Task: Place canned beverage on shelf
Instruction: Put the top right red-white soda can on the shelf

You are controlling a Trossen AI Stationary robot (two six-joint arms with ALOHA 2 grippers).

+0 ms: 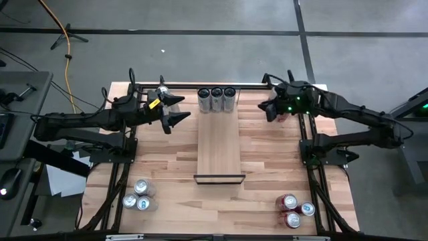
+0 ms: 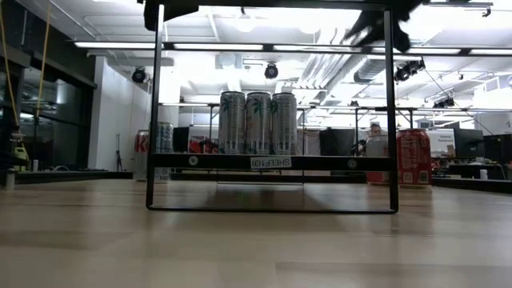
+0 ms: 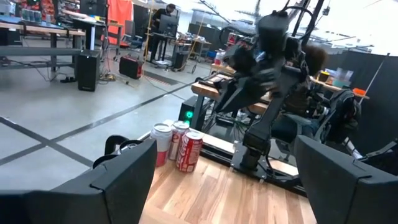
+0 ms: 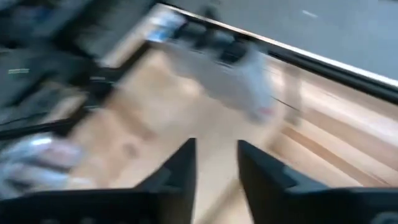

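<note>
Left claw [image 1: 175, 109] held out over the desk [image 1: 267, 161] just left of the shelf [image 1: 219, 144], fingers spread wide and empty; right claw [image 1: 265, 109] raised near the desk's far right, fingers a narrow gap apart with nothing between them. Three silver cans [image 1: 217, 99] standing in a row at the shelf's far end, between both claws, touching neither. More silver cans [image 1: 138, 196] near left, red cans [image 1: 294, 210] near right.

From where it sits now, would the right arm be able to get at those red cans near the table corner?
Probably yes. The red cans stand in the open on the right arm's side, nothing around them, and the right gripper holds nothing.
</note>
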